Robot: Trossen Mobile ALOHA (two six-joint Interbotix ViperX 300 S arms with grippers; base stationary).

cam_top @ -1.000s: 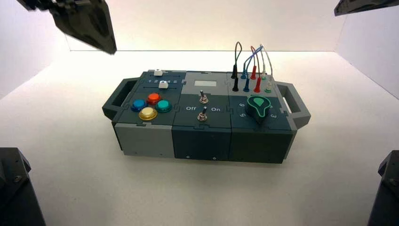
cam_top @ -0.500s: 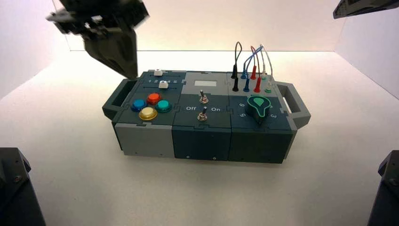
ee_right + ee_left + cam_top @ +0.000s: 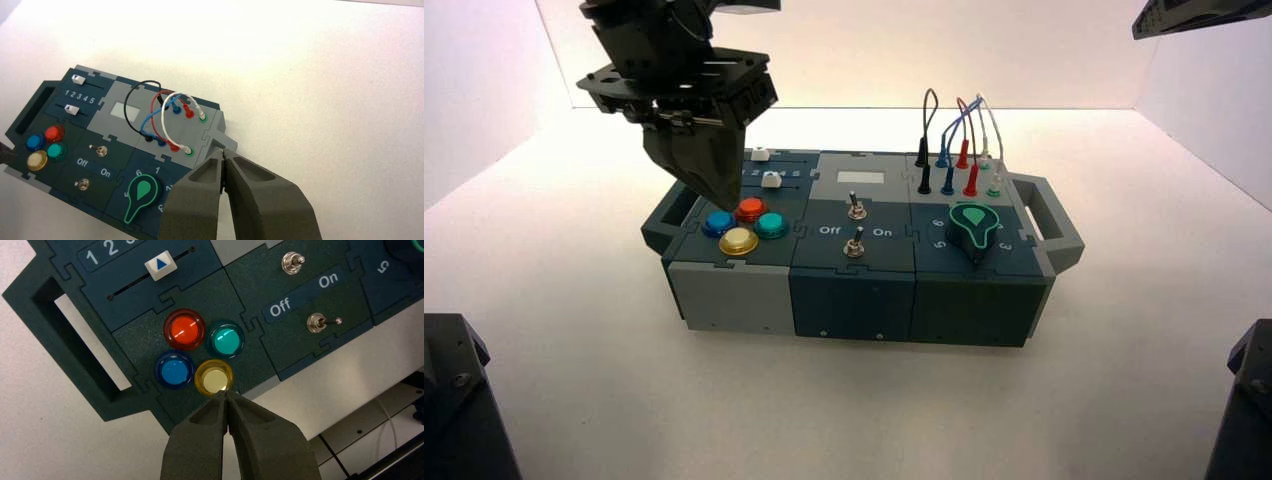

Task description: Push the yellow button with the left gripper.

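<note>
The left gripper (image 3: 720, 195), fingers pressed together, hangs over the box's (image 3: 854, 300) front-left corner above the yellow button (image 3: 214, 378), with clear air between them; the right gripper (image 3: 223, 161), also closed, is parked high past the box's right edge.

Box (image 3: 250, 305) panel reads "Off" and "On" by toggle switch (image 3: 316, 322); numbers "1 2 3 4 5" between sliders (image 3: 72, 95); knob dial (image 3: 142, 192) shows "6", "1".

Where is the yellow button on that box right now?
In the high view the yellow button sits at the box's left front, nearest of four coloured buttons, beside the blue button and green button.
</note>
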